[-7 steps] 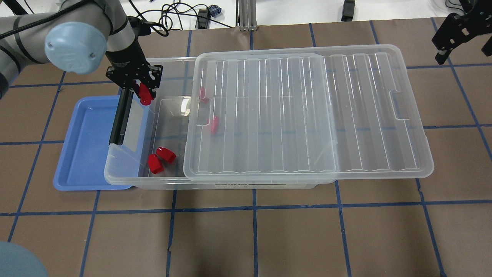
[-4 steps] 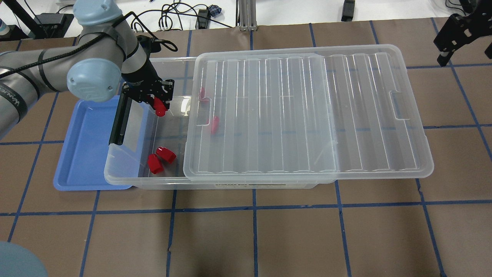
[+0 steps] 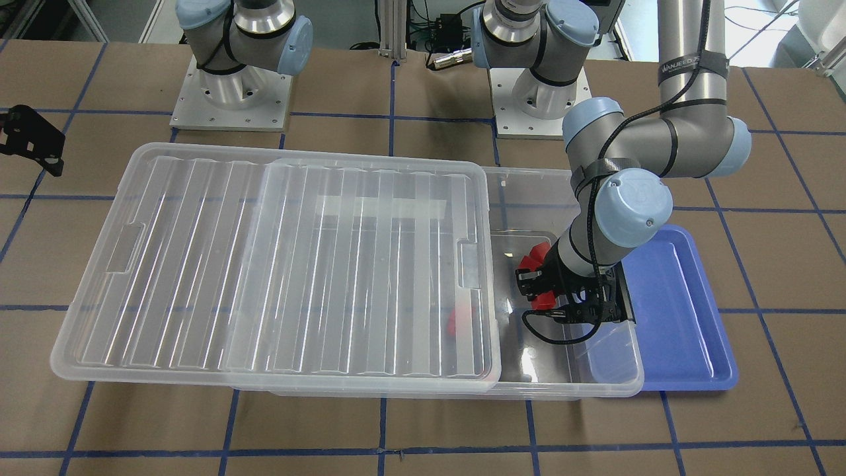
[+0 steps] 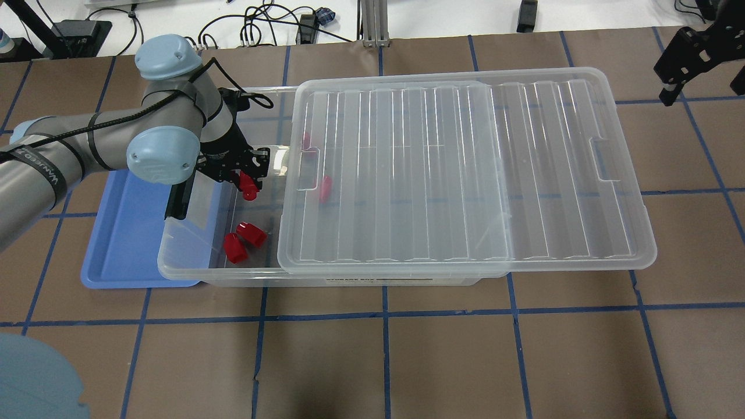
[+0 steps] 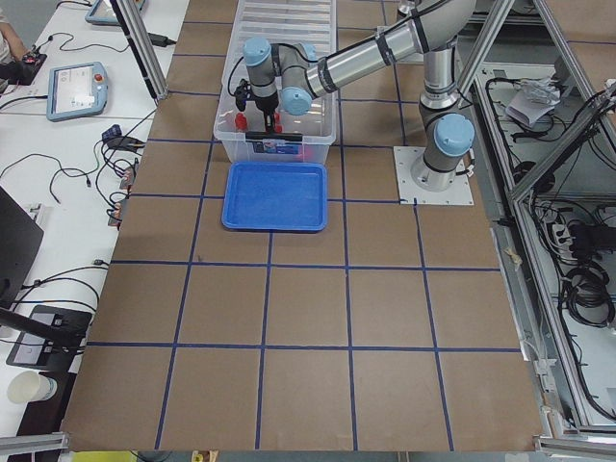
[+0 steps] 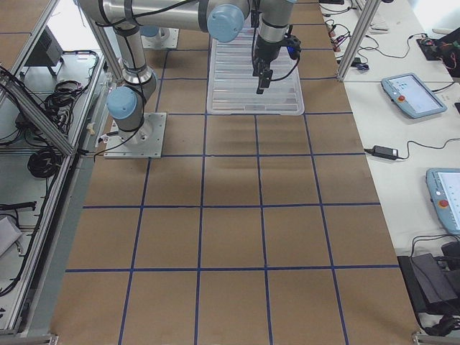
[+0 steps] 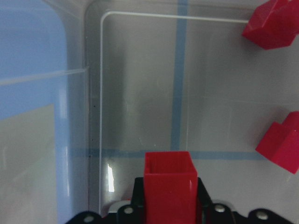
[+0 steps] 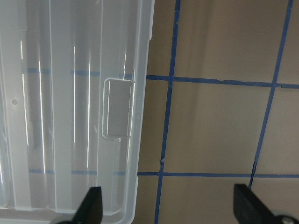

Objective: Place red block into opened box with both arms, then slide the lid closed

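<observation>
My left gripper (image 4: 247,185) is shut on a red block (image 4: 249,190) and holds it over the uncovered left end of the clear box (image 4: 192,272). The left wrist view shows the held red block (image 7: 169,179) between the fingers, above the box floor. The front-facing view shows the same gripper (image 3: 545,301) low inside the opening. Two more red blocks (image 4: 251,233) lie on the floor near the front wall, and two others (image 4: 325,187) show through the lid (image 4: 465,174), which is slid to the right. My right gripper (image 8: 170,210) is open, hovering beyond the lid's right end (image 4: 701,75).
A blue tray (image 4: 128,233) sits under and beside the box's left end. The black clip bar (image 4: 176,201) runs along that end, close to my left wrist. The lid's handle notch (image 8: 117,109) lies near my right gripper. Cables run along the far table edge.
My left gripper has carried the red block rightward and toward the front, from above the box's left end wall to over the open floor, and lower. The right gripper has barely moved.
</observation>
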{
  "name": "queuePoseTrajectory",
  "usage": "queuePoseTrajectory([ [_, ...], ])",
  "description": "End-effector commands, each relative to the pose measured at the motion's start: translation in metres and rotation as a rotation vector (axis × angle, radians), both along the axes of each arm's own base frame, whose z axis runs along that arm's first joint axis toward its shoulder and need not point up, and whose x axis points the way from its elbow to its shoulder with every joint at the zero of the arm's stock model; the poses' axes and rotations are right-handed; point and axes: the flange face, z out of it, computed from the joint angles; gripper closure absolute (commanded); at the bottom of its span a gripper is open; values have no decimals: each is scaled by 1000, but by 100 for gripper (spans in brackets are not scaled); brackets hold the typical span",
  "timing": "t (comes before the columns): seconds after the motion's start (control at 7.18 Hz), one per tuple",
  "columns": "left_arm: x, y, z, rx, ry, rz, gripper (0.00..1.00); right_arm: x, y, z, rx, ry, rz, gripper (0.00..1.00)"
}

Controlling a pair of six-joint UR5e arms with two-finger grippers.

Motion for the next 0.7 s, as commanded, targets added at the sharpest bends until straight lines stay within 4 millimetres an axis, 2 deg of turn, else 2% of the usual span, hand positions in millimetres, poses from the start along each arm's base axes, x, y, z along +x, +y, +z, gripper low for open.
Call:
queuePoseTrajectory([
  [0.0,0,-1,-12,5,-5,27,89,0,-2,-2,-2,-3,1,0],
  [0.14,0,0,-21,22,-4,25,41,0,-1,-1,-2,-2,1,0],
  [0.28,-1,-1,-19,5,-5,25,0,0,-1,-3,5,-6,1,0],
  [0.56,-6,-7,37,-87,-4,14,0,0,-2,-2,-3,-7,4,0],
])
